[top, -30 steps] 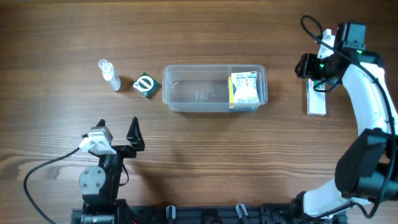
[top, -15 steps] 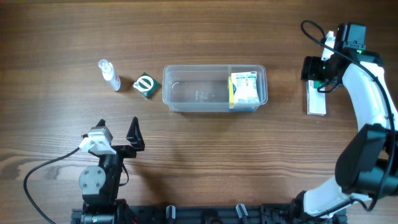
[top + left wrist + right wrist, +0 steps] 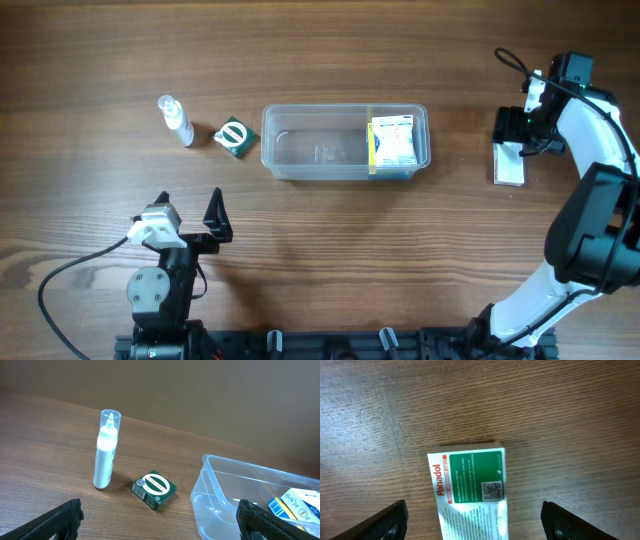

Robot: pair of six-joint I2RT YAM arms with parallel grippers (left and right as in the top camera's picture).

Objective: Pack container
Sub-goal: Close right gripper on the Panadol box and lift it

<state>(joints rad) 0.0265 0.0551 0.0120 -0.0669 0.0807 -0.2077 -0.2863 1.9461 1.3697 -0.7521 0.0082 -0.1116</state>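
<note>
The clear plastic container (image 3: 320, 150) lies mid-table with a white and blue box (image 3: 393, 141) and a yellow box standing in its right end; it also shows in the left wrist view (image 3: 250, 490). A white and green Panadol box (image 3: 509, 166) lies flat at the right; in the right wrist view (image 3: 470, 490) it sits between the fingers. My right gripper (image 3: 519, 128) is open above its far end (image 3: 475, 520). My left gripper (image 3: 188, 212) is open and empty near the front left (image 3: 160, 520). A green box (image 3: 232, 137) and a small spray bottle (image 3: 177, 120) stand left of the container.
The green box (image 3: 154, 489) and the spray bottle (image 3: 106, 450) show ahead of the left gripper. The right arm (image 3: 600, 190) curves along the table's right edge. A cable (image 3: 70, 275) trails from the left arm base.
My right gripper has moved to the right, from beside the Panadol box to above its far end. The left arm and the objects have not moved.
</note>
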